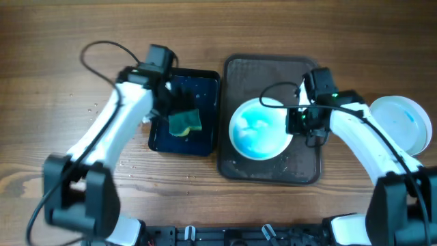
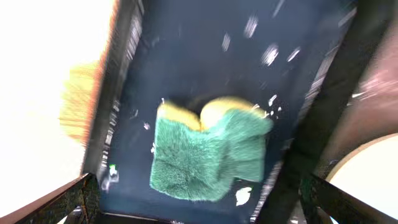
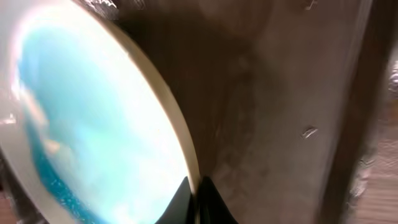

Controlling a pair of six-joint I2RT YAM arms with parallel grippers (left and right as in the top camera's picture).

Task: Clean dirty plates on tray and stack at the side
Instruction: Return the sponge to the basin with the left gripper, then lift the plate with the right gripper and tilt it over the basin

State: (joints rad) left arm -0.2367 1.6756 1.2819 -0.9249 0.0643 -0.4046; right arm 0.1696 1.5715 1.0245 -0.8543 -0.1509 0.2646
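A white plate with blue smears (image 1: 258,128) sits on the brown tray (image 1: 273,167). My right gripper (image 1: 295,123) is shut on its right rim; the wrist view shows both fingertips (image 3: 198,198) pinching the rim of the plate (image 3: 93,124), which is tilted. A green and yellow sponge (image 1: 185,121) lies in the dark blue basin (image 1: 205,82). My left gripper (image 1: 167,96) hovers above the sponge (image 2: 208,152), open, its fingers wide apart at the frame's lower corners. A second white plate (image 1: 403,123) rests on the table at the far right.
The basin (image 2: 186,50) holds only scattered drops and bits on its floor. The wooden table (image 1: 54,96) lies bare to the left and behind. Black cables loop over both arms. Water drops dot the table left of the basin.
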